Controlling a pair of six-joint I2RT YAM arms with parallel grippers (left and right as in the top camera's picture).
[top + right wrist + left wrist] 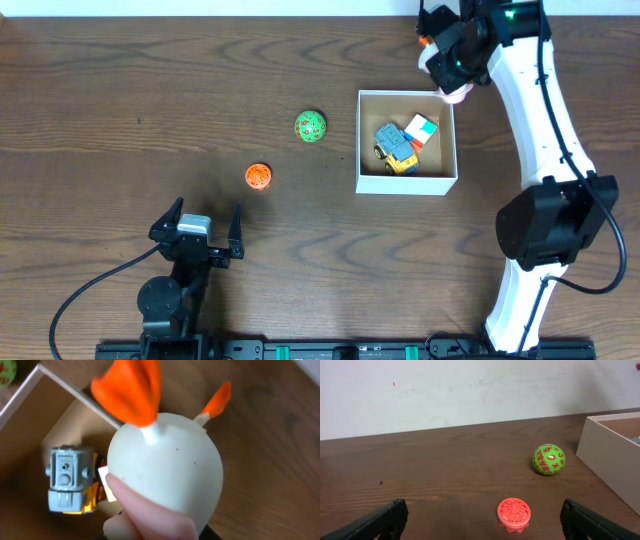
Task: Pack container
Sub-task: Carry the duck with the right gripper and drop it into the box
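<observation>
The container [405, 185], set right of centre on the surface [120, 100] with a truck [396, 148] and a cube [421, 128] inside, was judged light, thin-walled and easily dented, best pinched at one wall's rim. No brand was seen on it; only red digits on the green ball [549, 459] were made out. The right claw [452, 82] was judged clenched on a white toy [170, 460] above its far corner; the left claw [208, 208] was spread, empty.
</observation>
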